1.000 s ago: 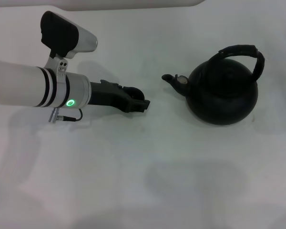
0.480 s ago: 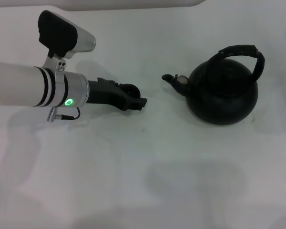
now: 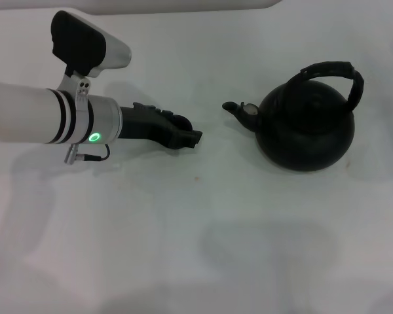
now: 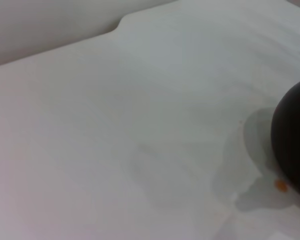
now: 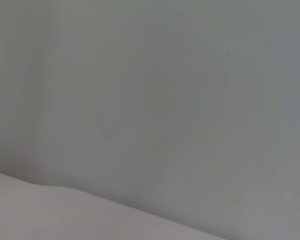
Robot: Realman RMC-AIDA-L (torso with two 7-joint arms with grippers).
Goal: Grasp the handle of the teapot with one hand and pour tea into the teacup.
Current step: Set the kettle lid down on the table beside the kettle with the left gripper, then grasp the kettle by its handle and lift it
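Teapot (image 3: 306, 124) and table (image 3: 203, 229) made up most of the head view: the pot stood on the right half of a plain white, matte tabletop, whose far edge ran along the top of the view, with a paler surface behind it. Soft grey shadows lay across the near part of the surface.

The teapot was round, squat and matte black, its short curved spout pointing toward the robot's left, with a small pale mark at the spout's base. The handle (image 3: 334, 70), a thick black hoop with a wrapped, rough look, arched over the top and came down on the side away from the spout. In the left wrist view only a dark curved edge of the pot (image 4: 292, 142) showed, with a tiny orange speck on the table beside it.

The left gripper (image 3: 191, 137), black and blocky on a white cylindrical forearm with black bands and a green ring light, reached across from the left, its tip well short of the spout and touching nothing visible. Whether its fingers were parted or closed could not be told. A dark rounded shape sat partly hidden behind the gripper's tip; what it was stayed unclear.

The right wrist view held only a blank grey wall and a pale edge.
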